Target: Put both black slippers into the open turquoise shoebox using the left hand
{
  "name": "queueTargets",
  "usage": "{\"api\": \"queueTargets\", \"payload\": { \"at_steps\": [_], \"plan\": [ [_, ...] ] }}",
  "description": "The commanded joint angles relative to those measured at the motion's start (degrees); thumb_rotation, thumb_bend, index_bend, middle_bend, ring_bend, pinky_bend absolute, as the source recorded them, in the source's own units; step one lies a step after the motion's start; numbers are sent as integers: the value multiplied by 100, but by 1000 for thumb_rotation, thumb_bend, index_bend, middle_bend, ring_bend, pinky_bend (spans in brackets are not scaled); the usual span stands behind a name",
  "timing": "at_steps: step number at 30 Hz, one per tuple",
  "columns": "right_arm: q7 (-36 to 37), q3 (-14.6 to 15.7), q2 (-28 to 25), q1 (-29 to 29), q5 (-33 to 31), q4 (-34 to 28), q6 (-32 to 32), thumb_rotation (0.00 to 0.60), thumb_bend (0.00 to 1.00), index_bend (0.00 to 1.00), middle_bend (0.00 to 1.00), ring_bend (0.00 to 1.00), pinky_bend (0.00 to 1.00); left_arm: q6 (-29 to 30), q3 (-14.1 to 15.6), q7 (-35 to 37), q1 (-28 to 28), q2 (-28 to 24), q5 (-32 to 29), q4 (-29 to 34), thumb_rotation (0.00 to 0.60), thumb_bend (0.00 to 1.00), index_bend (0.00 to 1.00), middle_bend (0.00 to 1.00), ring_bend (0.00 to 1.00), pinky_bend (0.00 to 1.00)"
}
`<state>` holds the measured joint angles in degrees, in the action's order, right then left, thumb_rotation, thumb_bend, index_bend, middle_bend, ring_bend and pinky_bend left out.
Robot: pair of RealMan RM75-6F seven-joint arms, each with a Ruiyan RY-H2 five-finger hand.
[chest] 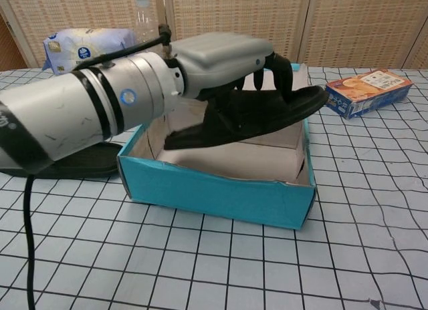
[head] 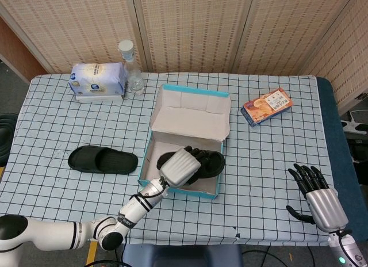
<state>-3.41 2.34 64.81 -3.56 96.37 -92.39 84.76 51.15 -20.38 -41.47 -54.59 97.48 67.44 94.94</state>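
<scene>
My left hand (head: 179,166) (chest: 224,56) grips one black slipper (head: 210,164) (chest: 257,116) and holds it tilted above the inside of the open turquoise shoebox (head: 202,192) (chest: 214,186), its toe end near the box's right wall. The other black slipper (head: 103,160) (chest: 83,160) lies flat on the table to the left of the box, partly hidden by my forearm in the chest view. My right hand (head: 317,195) is at the table's front right with fingers spread and nothing in it.
A tissue pack (head: 98,78) (chest: 87,43) and a clear water bottle (head: 131,68) (chest: 148,39) stand at the back left. An orange-and-blue snack box (head: 267,106) (chest: 368,91) lies to the right of the shoebox. The tablecloth is a black-on-white grid.
</scene>
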Motion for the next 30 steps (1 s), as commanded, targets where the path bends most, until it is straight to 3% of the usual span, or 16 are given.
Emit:
{"api": "queueTargets", "payload": {
  "at_steps": [1,11,19,23,30],
  "plan": [
    [83,-3,-38,-20,-28,4,-27,490,164,0,0,0,0,39,-22,-163,-190,139,-187,-133,600,476,618,850,730,457],
    [254,-21,-112,9,-45,18,85,490,164,0,0,0,0,-1,289,44,-323,263,-672,-579,600,475,614,849,730,457],
    [278,-6,-128,19,-55,-2,85,491,164,0,0,0,0,34,448,182,-421,362,-553,-858,600,476,615,849,730,458],
    [291,2,-142,17,-61,-12,71,491,164,0,0,0,0,629,716,103,-367,388,297,-1074,600,476,627,858,732,470],
    [297,30,-156,23,-26,-41,74,489,164,0,0,0,0,1218,975,258,-261,515,1119,-1639,600,505,720,940,804,563]
  ]
}}
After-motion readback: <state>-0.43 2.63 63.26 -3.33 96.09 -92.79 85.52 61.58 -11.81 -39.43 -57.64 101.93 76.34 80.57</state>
